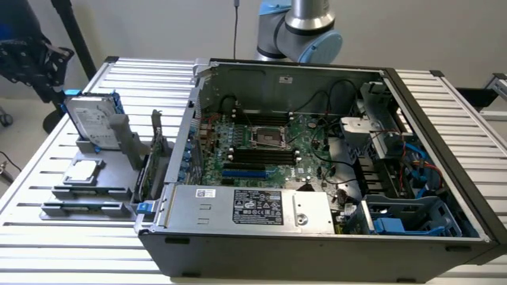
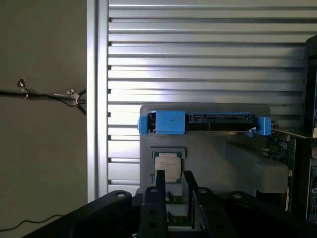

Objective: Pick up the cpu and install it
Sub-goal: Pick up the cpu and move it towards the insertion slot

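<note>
The cpu (image 1: 82,172) is a small silver square chip lying flat in a grey holder (image 1: 111,178) on the slatted table, at the exterior view's left. In the wrist view the cpu (image 2: 167,167) lies just beyond my gripper (image 2: 175,184). Its two black fingers (image 2: 160,188) stand a little apart with nothing between them. In the exterior view my gripper (image 1: 44,71) hangs dark at the far left, above and behind the holder. The empty socket (image 1: 268,138) sits in the middle of the green motherboard inside the open computer case (image 1: 317,237).
A silver hard drive (image 1: 91,122) in a blue frame stands upright in the holder just behind the cpu, edge-on as the hard drive (image 2: 203,123) in the wrist view. Long memory sticks (image 1: 85,208) lie in the holder's front slots. Cables and a power supply (image 1: 253,208) crowd the case.
</note>
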You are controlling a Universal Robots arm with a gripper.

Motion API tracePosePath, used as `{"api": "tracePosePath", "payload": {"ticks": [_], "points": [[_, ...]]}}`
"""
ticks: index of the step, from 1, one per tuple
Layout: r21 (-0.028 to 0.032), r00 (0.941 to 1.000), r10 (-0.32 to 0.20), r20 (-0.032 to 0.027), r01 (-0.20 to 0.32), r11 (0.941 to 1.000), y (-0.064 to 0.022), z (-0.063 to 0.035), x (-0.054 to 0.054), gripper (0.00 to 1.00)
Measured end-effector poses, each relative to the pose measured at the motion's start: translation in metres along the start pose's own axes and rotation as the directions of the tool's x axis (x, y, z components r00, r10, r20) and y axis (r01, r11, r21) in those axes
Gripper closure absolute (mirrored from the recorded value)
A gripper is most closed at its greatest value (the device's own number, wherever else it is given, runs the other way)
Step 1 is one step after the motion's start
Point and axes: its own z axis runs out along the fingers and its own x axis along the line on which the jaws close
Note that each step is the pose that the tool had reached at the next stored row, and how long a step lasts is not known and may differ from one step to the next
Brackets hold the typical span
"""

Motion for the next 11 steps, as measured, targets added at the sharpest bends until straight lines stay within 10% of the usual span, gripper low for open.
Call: {"api": "tracePosePath", "payload": {"ticks": [4, 11], "points": [[0.0001, 1.0000, 0.000, -0.0003, 0.000, 1.0000, -0.0008, 0.0030, 0.000, 0.53], [0.0000, 1.0000, 0.000, -0.0005, 0.000, 1.0000, -0.0162, 0.0154, 0.000, 0.40]]}}
